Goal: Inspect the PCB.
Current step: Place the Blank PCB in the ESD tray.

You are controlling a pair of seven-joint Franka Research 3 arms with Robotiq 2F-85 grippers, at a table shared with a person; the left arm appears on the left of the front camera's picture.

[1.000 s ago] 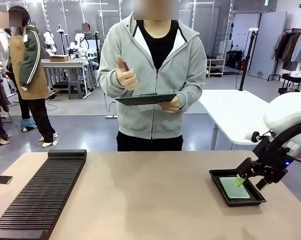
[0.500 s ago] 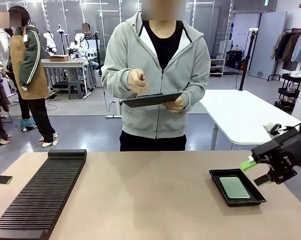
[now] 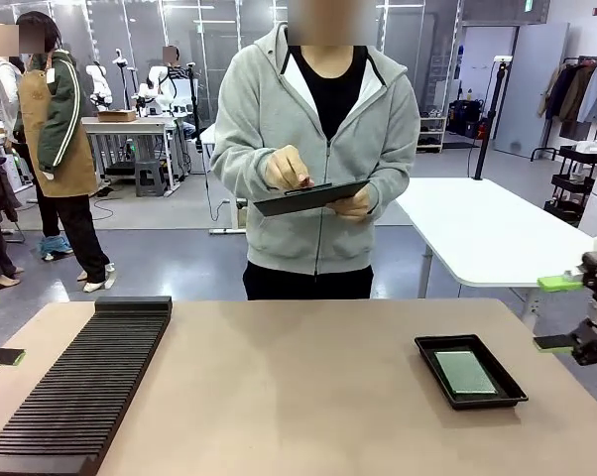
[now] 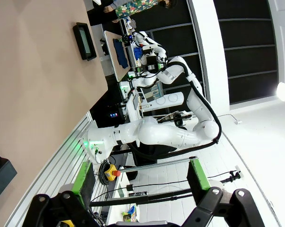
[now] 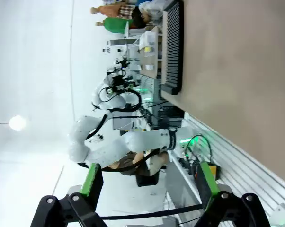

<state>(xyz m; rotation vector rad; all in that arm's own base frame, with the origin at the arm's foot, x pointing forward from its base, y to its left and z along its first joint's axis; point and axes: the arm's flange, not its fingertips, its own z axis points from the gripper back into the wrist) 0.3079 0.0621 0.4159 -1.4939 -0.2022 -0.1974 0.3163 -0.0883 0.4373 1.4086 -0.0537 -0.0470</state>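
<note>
Meanwhile, the right gripper (image 3: 566,313) is hanging off the table's right edge with its jaws spread wide, grasping nothing. Just to its left, the PCB (image 3: 464,372) is lying flat in a black tray (image 3: 426,352). The left gripper (image 3: 3,356) is gaping empty at the opposite edge.

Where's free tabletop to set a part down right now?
The widest bare stretch of the table runs between the black slotted rack on the left and the black tray holding the PCB on the right. The strip in front of the tray is also bare. Tight spots: left edge by the rack, right corner near the right gripper.
</note>
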